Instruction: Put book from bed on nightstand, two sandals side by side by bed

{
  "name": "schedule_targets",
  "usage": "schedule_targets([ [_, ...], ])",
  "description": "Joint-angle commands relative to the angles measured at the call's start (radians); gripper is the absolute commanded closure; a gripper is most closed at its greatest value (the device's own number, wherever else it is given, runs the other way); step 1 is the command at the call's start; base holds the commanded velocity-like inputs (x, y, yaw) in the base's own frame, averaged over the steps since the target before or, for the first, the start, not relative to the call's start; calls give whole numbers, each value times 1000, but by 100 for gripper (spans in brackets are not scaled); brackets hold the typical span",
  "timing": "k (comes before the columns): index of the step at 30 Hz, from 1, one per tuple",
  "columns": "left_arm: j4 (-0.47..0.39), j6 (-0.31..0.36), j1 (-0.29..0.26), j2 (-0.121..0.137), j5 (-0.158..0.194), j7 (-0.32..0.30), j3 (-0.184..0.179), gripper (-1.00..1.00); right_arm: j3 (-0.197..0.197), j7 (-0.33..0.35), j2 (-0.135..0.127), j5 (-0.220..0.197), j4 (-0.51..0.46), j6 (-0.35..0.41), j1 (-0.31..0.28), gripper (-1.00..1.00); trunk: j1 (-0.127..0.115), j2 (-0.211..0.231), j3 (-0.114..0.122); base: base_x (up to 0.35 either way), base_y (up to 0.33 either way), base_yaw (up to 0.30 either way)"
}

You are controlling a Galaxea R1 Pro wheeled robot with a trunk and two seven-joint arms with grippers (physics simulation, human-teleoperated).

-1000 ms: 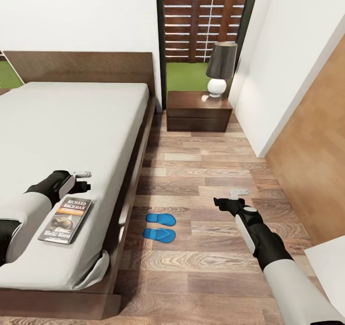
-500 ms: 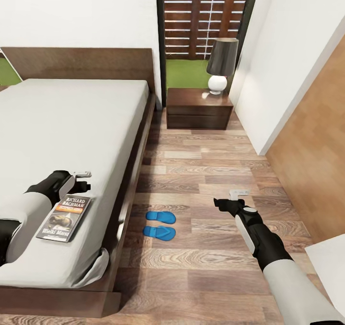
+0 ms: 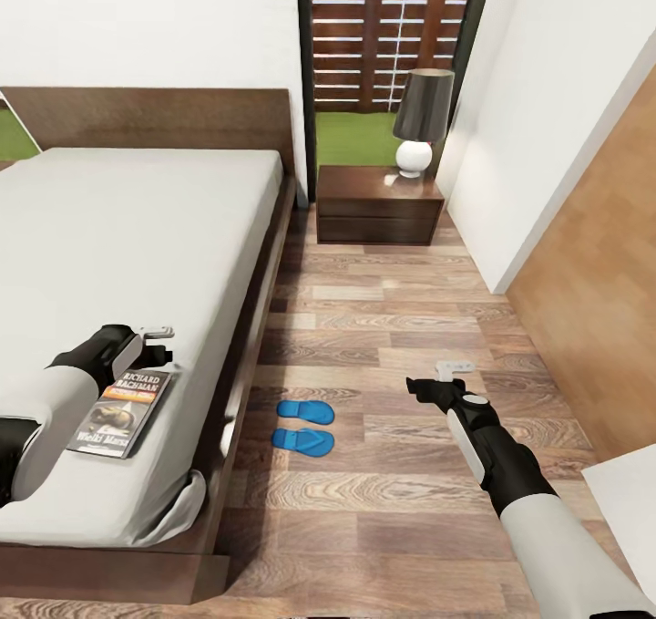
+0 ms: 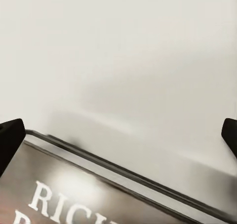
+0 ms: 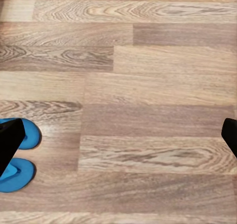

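Note:
The book (image 3: 121, 412), dark with an orange band and white lettering, lies flat on the bed (image 3: 137, 236) near its foot-end corner. My left gripper (image 3: 160, 344) hovers open just past the book's top edge. In the left wrist view the book (image 4: 74, 199) shows below the wide-apart left gripper (image 4: 118, 137). The two blue sandals (image 3: 306, 411) (image 3: 302, 442) lie side by side on the floor close to the bed frame. My right gripper (image 3: 439, 375) is open and empty above the floor, to the right of them. The sandals (image 5: 19, 155) show beside one fingertip of the right gripper (image 5: 118, 137).
A nightstand (image 3: 378, 204) stands at the far end of the aisle beside the headboard, with a dark-shaded lamp (image 3: 421, 118) on its right part. A white wall (image 3: 547, 145) and a wood panel (image 3: 601, 327) bound the aisle on the right. Plank floor lies between.
The whole view has shifted slightly, so the room's things sit a little higher in the picture. Both arms hold the same pose, and both grippers stay open.

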Motion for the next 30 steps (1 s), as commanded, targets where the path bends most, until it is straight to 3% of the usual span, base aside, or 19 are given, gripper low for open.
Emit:
schedule_targets([
  [1, -2, 5, 0, 0, 11, 6, -6, -100, 3, -4, -1, -10, -1, 4, 0, -100, 4, -7, -4, 0, 0, 0],
  [8, -3, 5, 0, -1, 11, 6, -6, -100, 3, -4, -2, -10, -1, 4, 0, -100, 31, -56, -26, 0, 0, 0],
  [23, -3, 4, 0, -1, 12, 6, -6, -100, 3, -4, -2, -10, 0, 4, 0, -100, 31, -56, -26, -1, 0, 0],
  [30, -2, 4, 0, -1, 11, 6, -5, -100, 3, -4, -2, -10, 0, 4, 0, -100, 31, -56, -26, -220, 46, 0],
])
